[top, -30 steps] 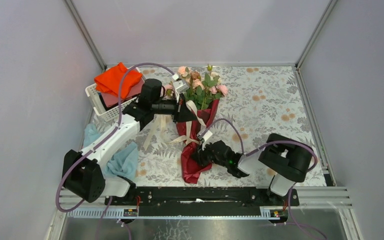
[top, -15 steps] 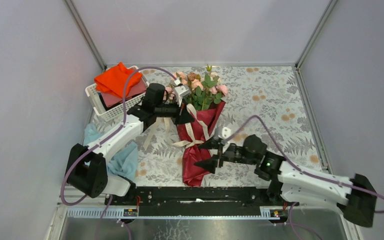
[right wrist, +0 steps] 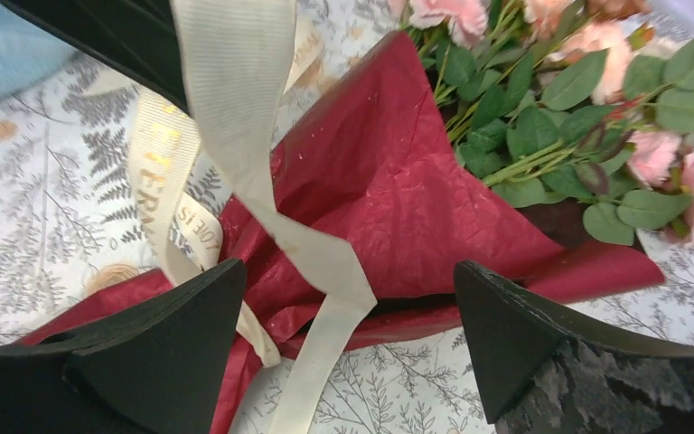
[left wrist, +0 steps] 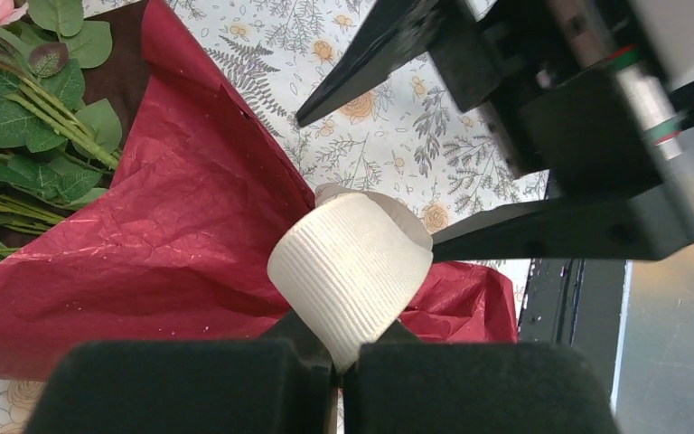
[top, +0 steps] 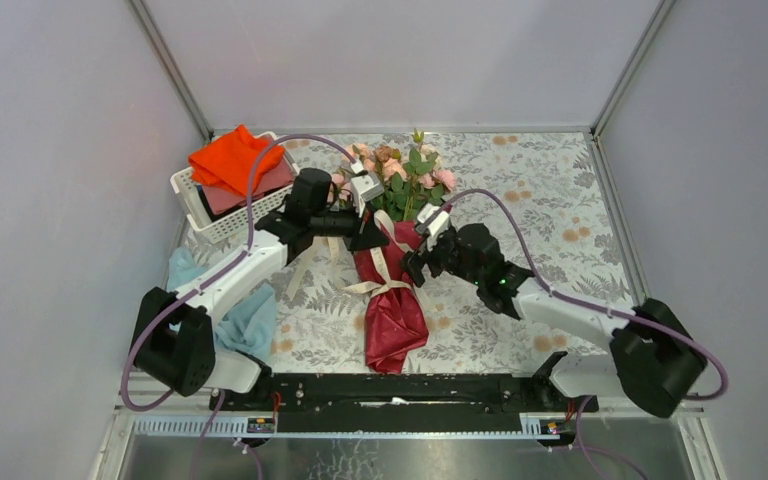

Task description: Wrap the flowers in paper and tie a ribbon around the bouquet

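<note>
A loop of cream ribbon (left wrist: 352,271) is pinched in the closed left gripper (left wrist: 339,362); the right gripper (right wrist: 348,276) is spread wide open near the bouquet (right wrist: 398,181).

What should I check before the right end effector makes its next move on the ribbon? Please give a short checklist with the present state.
1. Left end effector grips the ribbon: ok, shut on a ribbon loop.
2. Right end effector is ready to grasp: ok, jaws wide apart.
3. A ribbon strand sits between the right jaws: cannot tell; it shows between them, but its depth is unclear.
4. Paper covers the stems: ok, the flowers come out at the top.
5. Knot is finished: not ok, strands hang loose.
</note>
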